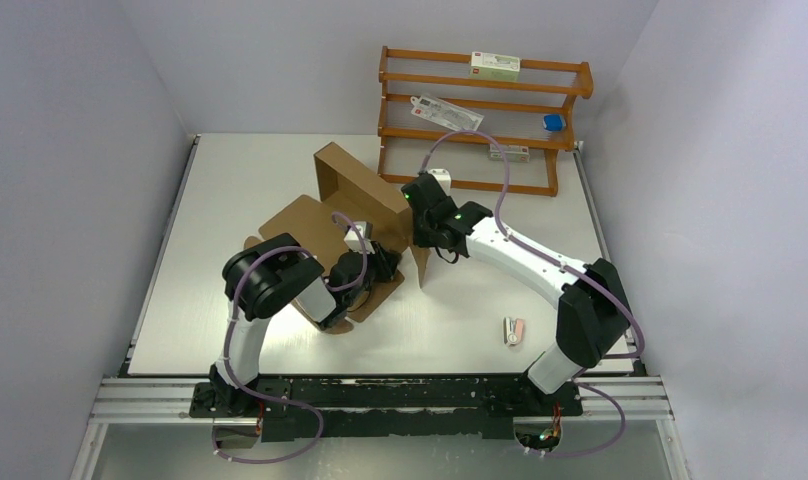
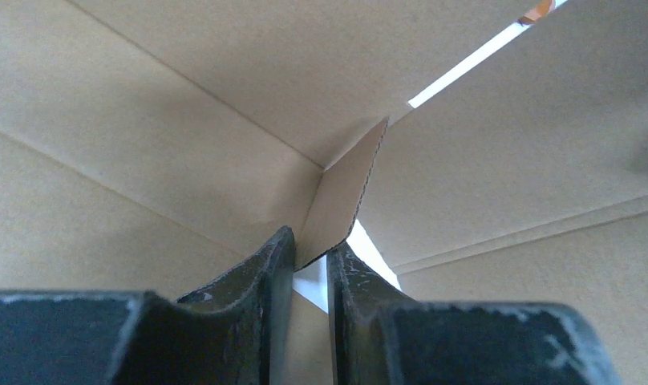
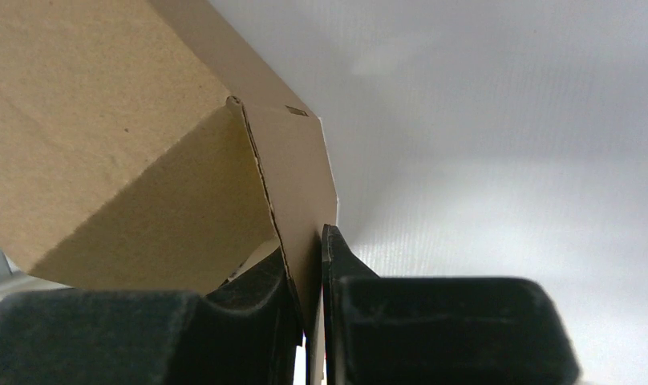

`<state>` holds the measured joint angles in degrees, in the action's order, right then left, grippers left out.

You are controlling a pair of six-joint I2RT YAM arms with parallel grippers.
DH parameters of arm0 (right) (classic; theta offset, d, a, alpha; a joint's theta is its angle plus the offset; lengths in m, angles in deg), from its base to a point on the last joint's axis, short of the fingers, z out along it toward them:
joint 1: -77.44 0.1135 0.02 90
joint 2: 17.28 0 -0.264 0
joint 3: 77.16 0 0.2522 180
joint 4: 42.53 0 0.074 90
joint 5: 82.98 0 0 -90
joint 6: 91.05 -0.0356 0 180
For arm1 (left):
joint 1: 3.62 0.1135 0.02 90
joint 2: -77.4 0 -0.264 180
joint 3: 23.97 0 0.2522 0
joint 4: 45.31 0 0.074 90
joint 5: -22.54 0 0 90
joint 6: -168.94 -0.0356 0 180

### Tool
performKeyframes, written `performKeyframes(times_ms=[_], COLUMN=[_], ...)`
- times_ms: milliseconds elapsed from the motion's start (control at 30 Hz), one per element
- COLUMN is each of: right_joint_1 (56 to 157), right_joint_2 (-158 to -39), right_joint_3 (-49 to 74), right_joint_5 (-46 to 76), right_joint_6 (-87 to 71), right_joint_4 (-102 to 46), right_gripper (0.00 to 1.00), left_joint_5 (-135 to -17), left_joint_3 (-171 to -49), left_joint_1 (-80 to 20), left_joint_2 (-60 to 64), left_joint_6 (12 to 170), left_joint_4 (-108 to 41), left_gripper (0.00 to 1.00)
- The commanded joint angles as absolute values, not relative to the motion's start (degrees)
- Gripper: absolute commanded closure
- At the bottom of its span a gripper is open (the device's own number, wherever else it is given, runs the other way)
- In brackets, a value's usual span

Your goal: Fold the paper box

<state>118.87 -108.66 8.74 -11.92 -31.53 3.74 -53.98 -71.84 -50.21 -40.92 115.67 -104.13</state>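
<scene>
Paper box (image 1: 358, 196) cardboard is at both narrowly set claws: a small inner corner flap is at the slightly parted fingers of the left gripper (image 2: 311, 255), and a side flap's edge is clamped in the right gripper (image 3: 308, 265). The half-folded sheet is propped mid-table (image 1: 230, 170), one wall raised towards the far side, with a wooden rack (image 1: 480, 110) beyond at the far right.
</scene>
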Motion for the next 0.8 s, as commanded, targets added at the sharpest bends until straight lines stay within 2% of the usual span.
performKeyframes(times_ms=[0,333,767], right_joint_1=[118.8,118.8,118.8], right_joint_2=[-110.7,-110.9,-109.3], right_joint_3=[11.5,13.0,8.9], right_joint_5=[-15.0,-13.2,-8.8], right_joint_6=[-38.9,-37.9,-35.5], right_joint_4=[-0.6,-2.4,-6.4], right_gripper=[0.85,0.71,0.71], left_joint_5=[-56.7,-57.6,-56.2], left_joint_3=[-71.6,-73.2,-72.1], left_joint_1=[-51.2,-54.7,-56.5], left_joint_2=[-42.3,-42.3,-39.7], left_joint_6=[116.9,118.0,117.7], left_joint_4=[-105.5,-106.3,-106.9], left_gripper=[0.74,0.73,0.67])
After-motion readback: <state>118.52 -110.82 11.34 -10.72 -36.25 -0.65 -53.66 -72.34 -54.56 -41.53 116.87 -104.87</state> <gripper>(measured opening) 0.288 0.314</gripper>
